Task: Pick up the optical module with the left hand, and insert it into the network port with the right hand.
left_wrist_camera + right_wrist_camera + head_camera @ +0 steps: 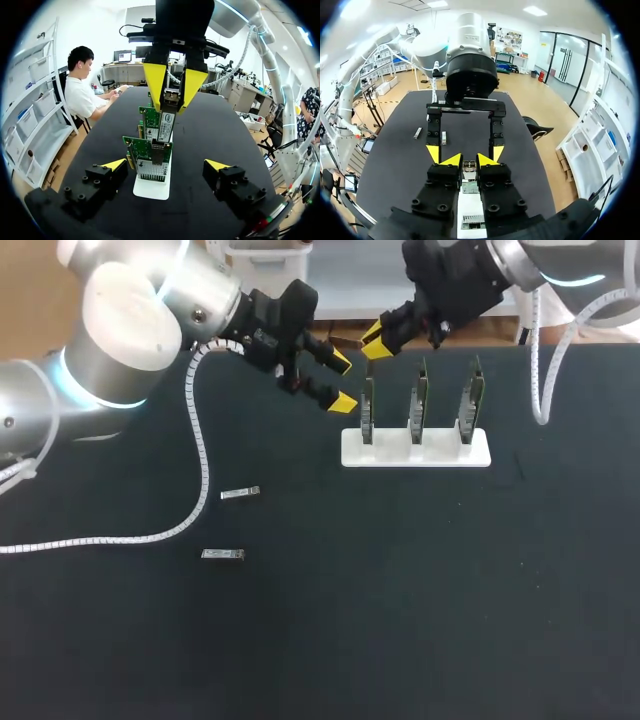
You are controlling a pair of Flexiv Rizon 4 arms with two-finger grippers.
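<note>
My right gripper hangs over the leftmost of three green network cards standing upright in a white stand. It is shut on a small silver optical module, which sits between its yellow tips just above the card's port end. In the left wrist view the same module shows pinched above the row of cards. My left gripper stands open and empty just left of the stand, facing the cards, its fingers wide apart on either side of the stand's end.
Two more silver optical modules lie on the black table to the left, one farther back and one nearer the front. A white coiled cable from my left arm trails over the table's left part.
</note>
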